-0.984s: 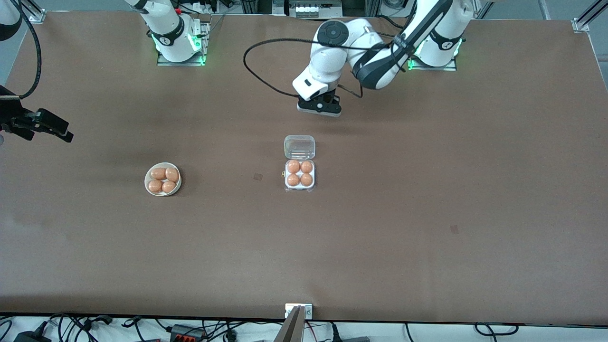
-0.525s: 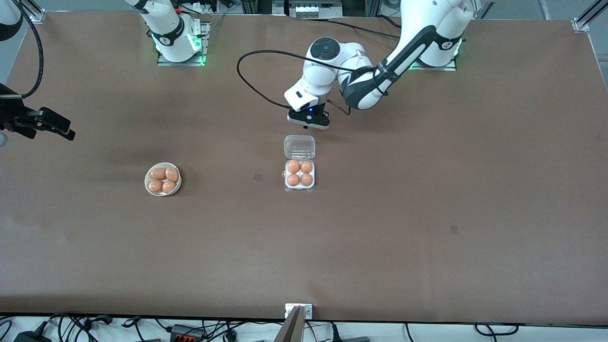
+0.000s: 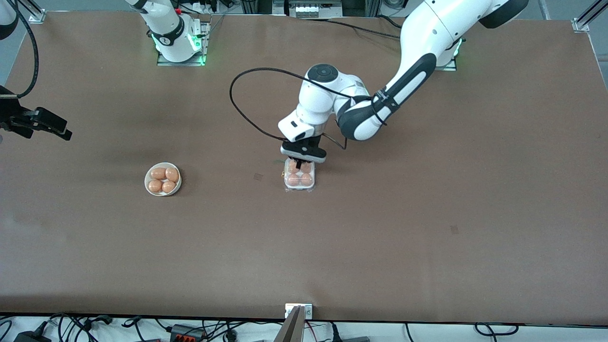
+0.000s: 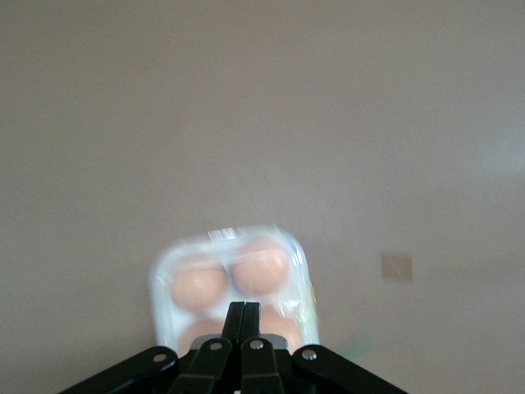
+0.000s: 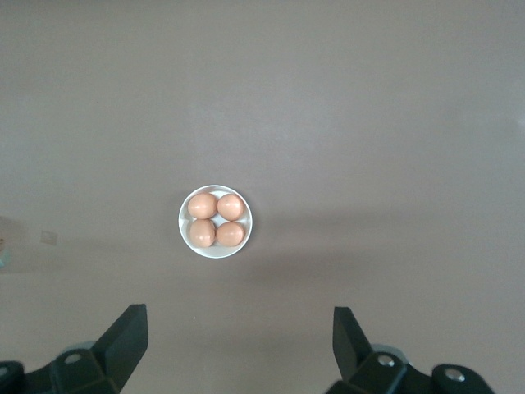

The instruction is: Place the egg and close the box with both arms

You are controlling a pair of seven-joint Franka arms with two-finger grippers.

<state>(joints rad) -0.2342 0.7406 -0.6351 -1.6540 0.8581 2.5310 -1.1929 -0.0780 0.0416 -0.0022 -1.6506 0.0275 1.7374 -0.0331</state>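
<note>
The box [image 3: 300, 184] sits mid-table with several orange-brown eggs [image 3: 293, 180] in its cells. My left gripper [image 3: 299, 166] is shut, with its tips down on the part of the box nearer the robots. In the left wrist view the shut fingertips [image 4: 246, 308] rest over the box [image 4: 234, 275], and the eggs [image 4: 261, 268] show through a clear lid folded over them. I cannot tell whether the lid is latched. My right gripper [image 3: 64, 133] waits open and empty, high over the right arm's end of the table [image 5: 238, 316].
A round white bowl [image 3: 163, 179] with several more eggs stands toward the right arm's end, level with the box; it also shows in the right wrist view [image 5: 216, 222]. A small dark mark [image 3: 258, 176] lies beside the box.
My left arm swung down from near its base onto the box. The lid, which lay open flat beside the tray, is now folded under the gripper. The right arm stayed put.
</note>
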